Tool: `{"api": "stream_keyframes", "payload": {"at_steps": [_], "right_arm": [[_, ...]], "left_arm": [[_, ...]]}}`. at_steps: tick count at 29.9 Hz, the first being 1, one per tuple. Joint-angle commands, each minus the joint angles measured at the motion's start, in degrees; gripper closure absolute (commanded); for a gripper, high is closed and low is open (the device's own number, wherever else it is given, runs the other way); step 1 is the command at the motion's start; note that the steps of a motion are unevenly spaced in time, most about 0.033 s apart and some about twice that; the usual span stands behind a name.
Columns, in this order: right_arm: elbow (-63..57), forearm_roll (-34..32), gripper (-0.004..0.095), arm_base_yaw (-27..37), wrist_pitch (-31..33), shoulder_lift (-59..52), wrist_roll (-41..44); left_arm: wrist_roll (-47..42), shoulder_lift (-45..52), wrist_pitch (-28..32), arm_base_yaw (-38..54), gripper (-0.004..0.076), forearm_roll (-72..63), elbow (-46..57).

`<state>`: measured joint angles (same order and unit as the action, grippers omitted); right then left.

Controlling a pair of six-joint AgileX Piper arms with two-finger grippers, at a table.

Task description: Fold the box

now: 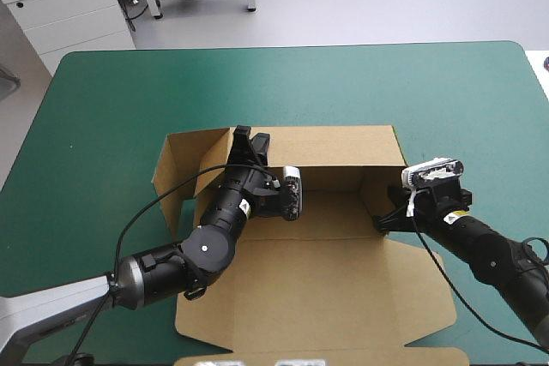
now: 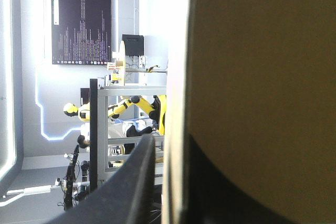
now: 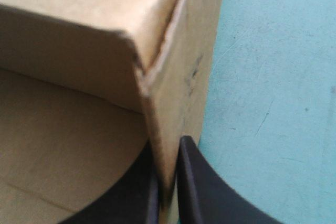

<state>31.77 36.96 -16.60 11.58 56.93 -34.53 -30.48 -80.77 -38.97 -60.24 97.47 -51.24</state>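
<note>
The left pincer [image 2: 170,142] is seen all but closed on an upright wall of the brown box [image 1: 343,289], with the thin edge of the board loose between its two black fingers [image 2: 131,182]. In the high view this pincer is placed at the box's far left corner, where an angled side flap [image 1: 183,169] is raised just beside it. The right pincer [image 3: 168,192] is likewise nearly closed. The box's right wall [image 3: 184,77] is pinched between its fingers [image 3: 195,182], one finger being set inside the box and the other outside it, above the teal-green cover [image 3: 273,103]. A raised corner of the box is seen just ahead of this pincer. Between the two pincers the box's floor is left open to view, and its far side is raised. On the near side of the box, a wide lid panel is laid flat. The box itself is set near the middle of the surface [image 1: 111,92], with bare cover shown beyond its far, left and right sides.
</note>
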Motion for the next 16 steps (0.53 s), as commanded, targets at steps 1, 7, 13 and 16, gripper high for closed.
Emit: {"api": "stream_keyframes", "payload": {"at_steps": [1, 7, 13, 16], "right_arm": [[1.83, 0.77, 0.0917, -0.13, -4.90, -0.66, -0.38], [4.04, 0.77, 0.0917, -0.13, -8.75, 3.54, -0.38], [10.88, 0.77, 0.0917, 0.00, -9.29, 12.04, -0.38], [14.02, 0.77, 0.0917, 0.00, -10.28, 15.68, -0.38]], "left_arm": [[-1.04, 2.13, -2.21, -0.43, 0.0381, 3.48, -1.59], [-1.14, 2.13, -11.47, -5.32, 0.0217, 4.97, -1.59], [-1.14, 2.13, -17.72, -13.44, 0.0217, 5.22, -1.59], [-1.14, 2.13, -20.51, -16.66, 0.0217, 2.69, -1.59]]}}
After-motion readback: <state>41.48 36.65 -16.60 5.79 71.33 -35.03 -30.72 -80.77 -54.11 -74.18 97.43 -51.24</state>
